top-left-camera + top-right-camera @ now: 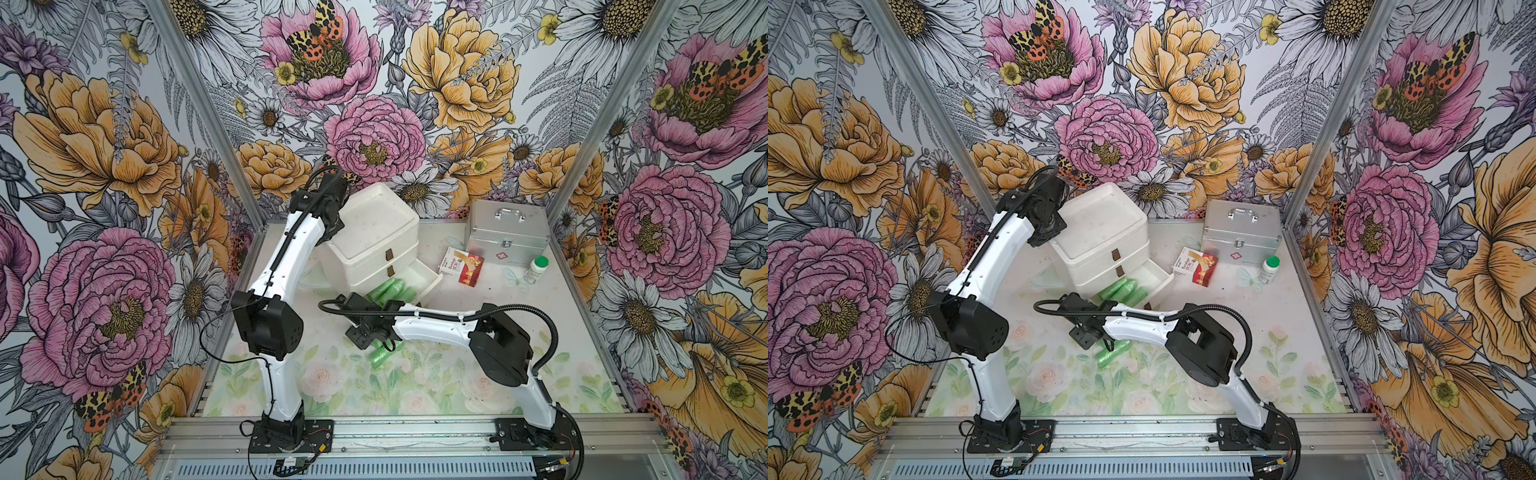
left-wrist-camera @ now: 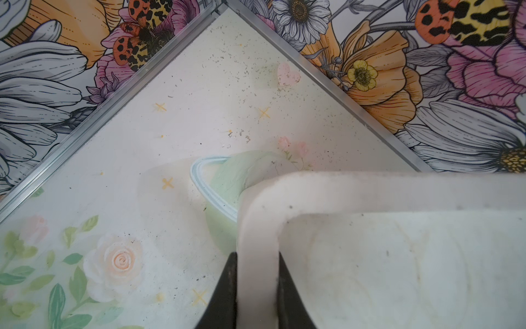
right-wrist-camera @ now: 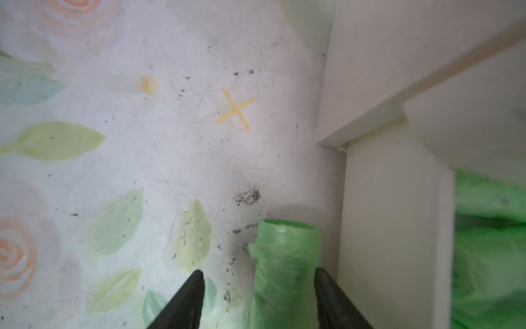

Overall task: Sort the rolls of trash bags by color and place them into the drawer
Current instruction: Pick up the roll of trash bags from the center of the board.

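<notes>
Left gripper (image 2: 256, 255) is clamped on the raised top rim of the white drawer unit (image 2: 370, 193), with one black finger on each side of the rim wall. In both top views the left arm reaches over the unit's far left corner. The right gripper (image 3: 259, 270) stands with its jaws spread, low over the table (image 3: 170, 156) just in front of the unit. One green roll (image 3: 287, 256) lies between the fingers, close against one finger and clear of the other, so it is not clamped. This roll lies just beside the outer wall of the pulled-out bottom drawer (image 3: 395, 228). Several more green rolls (image 1: 388, 291) lie side by side inside that drawer, at the end nearest the robot's arms. In a top view a loose roll (image 1: 1111, 355) shows on the table beneath the right wrist, partly hidden by it; whether it is the same roll cannot be told. A metal case (image 1: 505, 237), a bandage box (image 1: 461, 266) and a white bottle (image 1: 536, 268) with a green cap sit to the right of the unit, away from both grippers.
</notes>
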Motion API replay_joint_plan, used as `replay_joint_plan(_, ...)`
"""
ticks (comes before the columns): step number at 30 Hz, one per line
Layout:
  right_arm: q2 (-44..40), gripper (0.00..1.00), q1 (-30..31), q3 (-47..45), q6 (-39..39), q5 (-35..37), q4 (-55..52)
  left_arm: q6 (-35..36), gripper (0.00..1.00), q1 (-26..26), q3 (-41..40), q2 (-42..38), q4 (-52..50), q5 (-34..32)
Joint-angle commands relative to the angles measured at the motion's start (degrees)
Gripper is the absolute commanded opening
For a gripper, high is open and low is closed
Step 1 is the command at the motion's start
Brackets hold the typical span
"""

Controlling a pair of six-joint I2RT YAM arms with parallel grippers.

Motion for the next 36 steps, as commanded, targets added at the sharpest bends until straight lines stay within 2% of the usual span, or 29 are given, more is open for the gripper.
replay_joint_plan(1,3.97,0.61,0.07,1.02,-0.25,-1.72,-2.97,-1.3,0.0,-0.95,-3.72,2.96,-7.33,12.49)
replay_joint_plan(6,5.72,0.57,0.01,3.08,-0.33,-2.47,-4.0,-1.34,0.0,-0.98,-3.91,2.8,-7.33,12.31)
replay_joint_plan(18,7.47,0.57,-0.04,3.82,0.43,-2.53,-4.86,-1.43,0.0,-1.23,-3.76,3.06,-7.29,12.39)
replay_joint_plan(22,8.82,0.57,-0.85,4.34,1.46,-4.61,-5.43,-1.45,0.0,-1.21,-3.7,3.09,-7.29,12.45)
replay_joint_plan(24,8.82,0.54,-0.89,4.34,1.8,-5.01,-5.47,-1.4,0.0,-1.17,-3.7,3.08,-7.33,12.44)
replay_joint_plan(31,4.04,0.24,-0.82,4.64,3.95,-7.31,-5.47,-1.37,0.0,-1.15,-3.98,3.15,-7.33,12.31)
replay_joint_plan(36,-2.59,0.19,-0.99,5.04,5.56,-9.09,-5.47,-1.31,0.0,-1.14,-3.87,3.22,-7.34,12.34)
